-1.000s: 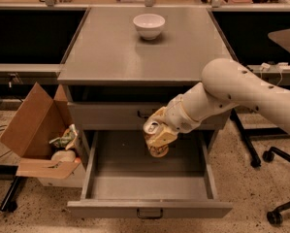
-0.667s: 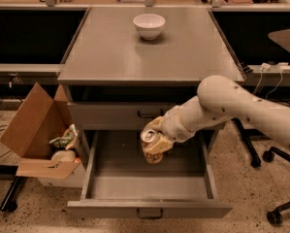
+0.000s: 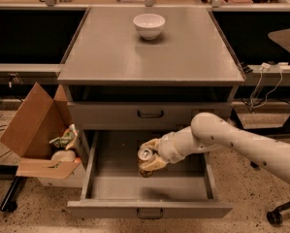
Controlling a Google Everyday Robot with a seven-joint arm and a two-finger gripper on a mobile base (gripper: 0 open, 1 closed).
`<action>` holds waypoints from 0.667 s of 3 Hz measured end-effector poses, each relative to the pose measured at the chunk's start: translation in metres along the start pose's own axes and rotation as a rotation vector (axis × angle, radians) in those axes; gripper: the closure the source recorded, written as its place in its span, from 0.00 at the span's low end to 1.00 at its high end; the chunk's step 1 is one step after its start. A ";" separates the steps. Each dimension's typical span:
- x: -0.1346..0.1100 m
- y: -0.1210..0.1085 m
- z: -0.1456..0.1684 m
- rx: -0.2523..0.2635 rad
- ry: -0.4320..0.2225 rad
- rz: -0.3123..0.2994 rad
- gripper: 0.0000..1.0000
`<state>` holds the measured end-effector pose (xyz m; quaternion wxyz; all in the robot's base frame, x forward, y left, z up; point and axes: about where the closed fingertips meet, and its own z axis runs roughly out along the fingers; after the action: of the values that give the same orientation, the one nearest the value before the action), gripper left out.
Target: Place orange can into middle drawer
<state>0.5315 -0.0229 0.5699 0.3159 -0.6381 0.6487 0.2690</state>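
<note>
Lower in drawer (image 3: 116, 187) — end effector (image 3: 152, 162), one can (image 3: 145, 154)

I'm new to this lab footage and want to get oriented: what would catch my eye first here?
First, the pale arm reaching in from the right, its claw shut on the orange can over the pulled-out middle drawer. Then the white bowl at the back of the cabinet top, and the open cardboard box on the floor left of the cabinet.
</note>
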 end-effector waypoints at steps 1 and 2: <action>0.038 -0.003 0.027 0.013 -0.021 0.037 1.00; 0.071 -0.009 0.052 0.028 -0.021 0.074 1.00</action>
<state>0.5446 -0.0310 0.4832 0.3213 -0.6062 0.6723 0.2779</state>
